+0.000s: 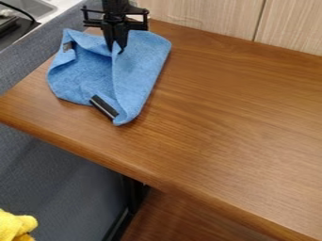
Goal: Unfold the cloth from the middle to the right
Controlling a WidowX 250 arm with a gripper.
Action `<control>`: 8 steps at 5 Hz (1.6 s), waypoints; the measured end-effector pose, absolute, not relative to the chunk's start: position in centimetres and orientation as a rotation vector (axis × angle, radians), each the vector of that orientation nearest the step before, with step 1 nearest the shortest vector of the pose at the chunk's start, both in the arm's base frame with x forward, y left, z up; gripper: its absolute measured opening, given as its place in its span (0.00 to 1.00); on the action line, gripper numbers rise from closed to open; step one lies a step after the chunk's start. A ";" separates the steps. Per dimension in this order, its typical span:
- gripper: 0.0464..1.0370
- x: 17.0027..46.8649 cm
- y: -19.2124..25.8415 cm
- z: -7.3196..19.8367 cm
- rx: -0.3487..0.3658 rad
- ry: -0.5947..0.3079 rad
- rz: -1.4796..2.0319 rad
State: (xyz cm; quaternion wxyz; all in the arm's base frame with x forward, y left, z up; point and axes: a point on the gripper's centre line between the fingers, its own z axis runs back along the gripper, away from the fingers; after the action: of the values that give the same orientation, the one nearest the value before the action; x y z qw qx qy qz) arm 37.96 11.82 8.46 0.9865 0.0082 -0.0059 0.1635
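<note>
The brown wood-grain tabletop [226,117] spreads under the blue cloth and well beyond it to the view's right. A dark grey, fabric-like surface [63,174] lies past the table's edge, to the left of the cloth and below it in the view. Pale wood-grain panels [201,14] stand beyond the cloth, toward the top and right. The soft blue rectangular cloth [141,66] itself rests on the upper left part of the tabletop, partly folded; a raised edge runs down its middle to its lower end. The black two-finger gripper [116,49] hangs down over the cloth's upper middle, right at that raised edge. It is nearly shut, gripping the fabric. A silvery metal basin [31,6] sits beyond the cloth's upper left. A soft-looking yellow thing [14,226] lies well below the cloth, at the view's lower left corner. A black strip with a grey band [104,107] lies slantwise on the cloth's lower edge, and a small dark patch [68,46] shows near its upper left corner.
</note>
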 end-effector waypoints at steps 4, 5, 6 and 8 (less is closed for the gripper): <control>0.02 38.5 3.8 11.9 0.082 -0.054 0.194; 0.02 38.3 0.7 11.4 0.068 -0.037 0.140; 0.02 38.1 -1.9 11.2 0.047 -0.035 0.095; 0.02 37.9 -6.7 9.2 0.039 -0.036 -0.010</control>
State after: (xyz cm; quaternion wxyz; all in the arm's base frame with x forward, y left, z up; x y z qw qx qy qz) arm 37.93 -6.69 9.22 0.9996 0.0196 -0.0179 -0.0049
